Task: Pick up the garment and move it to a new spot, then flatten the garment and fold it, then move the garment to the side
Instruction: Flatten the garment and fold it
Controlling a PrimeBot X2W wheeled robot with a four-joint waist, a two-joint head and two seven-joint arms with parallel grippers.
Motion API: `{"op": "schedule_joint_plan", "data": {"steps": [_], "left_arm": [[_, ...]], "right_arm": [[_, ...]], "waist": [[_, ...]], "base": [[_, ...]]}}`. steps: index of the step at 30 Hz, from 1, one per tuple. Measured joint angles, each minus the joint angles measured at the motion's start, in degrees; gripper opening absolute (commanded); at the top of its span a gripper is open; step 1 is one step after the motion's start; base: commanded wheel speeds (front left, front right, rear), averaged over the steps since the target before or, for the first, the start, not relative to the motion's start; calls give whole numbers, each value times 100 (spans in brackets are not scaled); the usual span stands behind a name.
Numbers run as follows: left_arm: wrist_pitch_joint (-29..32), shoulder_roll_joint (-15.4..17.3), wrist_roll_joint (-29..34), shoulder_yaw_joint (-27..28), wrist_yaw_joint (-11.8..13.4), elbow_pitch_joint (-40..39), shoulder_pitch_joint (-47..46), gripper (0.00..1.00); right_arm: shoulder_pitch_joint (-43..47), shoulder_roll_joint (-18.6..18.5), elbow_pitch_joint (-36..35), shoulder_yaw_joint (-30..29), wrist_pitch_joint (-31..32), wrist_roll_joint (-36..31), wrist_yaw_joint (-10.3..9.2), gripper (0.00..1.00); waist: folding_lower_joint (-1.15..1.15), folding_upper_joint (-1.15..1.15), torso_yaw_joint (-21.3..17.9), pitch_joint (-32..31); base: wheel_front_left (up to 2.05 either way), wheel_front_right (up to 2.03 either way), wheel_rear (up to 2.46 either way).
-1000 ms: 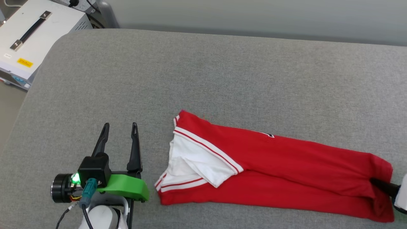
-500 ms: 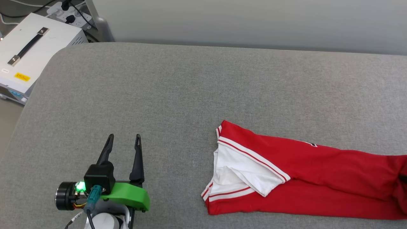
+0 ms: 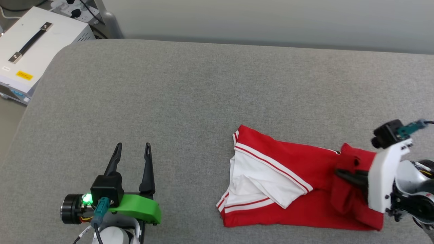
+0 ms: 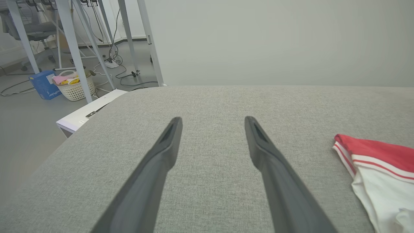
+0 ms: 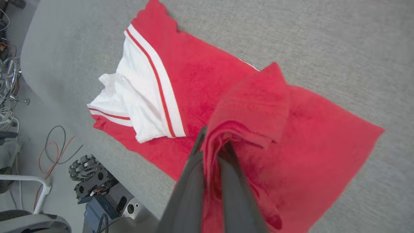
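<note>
Red short-sleeved jersey garment (image 3: 291,162) with white sleeves and striped trim lies folded lengthwise on the near right of the grey fabric-covered tabletop (image 3: 203,84). Right tool (image 3: 340,173) is at the right edge, fingers pointing left, pinched tight on the hem end, which is lifted and doubled over the body. Left tool (image 3: 133,146) near left, fingers pointing forward, spread wide, holding nothing, well apart from the shirt. White box with black handle (image 3: 30,44) off the far left corner; pale wall (image 3: 271,17) behind.
</note>
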Motion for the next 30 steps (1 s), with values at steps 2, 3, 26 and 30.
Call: {"op": "schedule_joint_plan", "data": {"steps": [2,3,26,30], "left_arm": [[0,-40,34,33,-45,-1,-12,100],[0,-62,55,49,-59,0,-20,100],[0,-412,330,356,-352,221,-287,100],[0,-420,357,455,-394,233,-226,100]], "right_arm": [[-282,152,-92,253,96,-158,0,0],[-450,235,-103,400,136,-233,0,0],[-1964,1388,1847,2482,-1058,-631,5,100],[-1963,1091,1407,2401,-1923,-724,4,100]], "waist": [[0,0,21,72],[0,0,36,114],[0,0,259,531],[0,0,183,358]], "base": [[0,0,0],[0,0,0],[0,0,0],[0,0,0]]}}
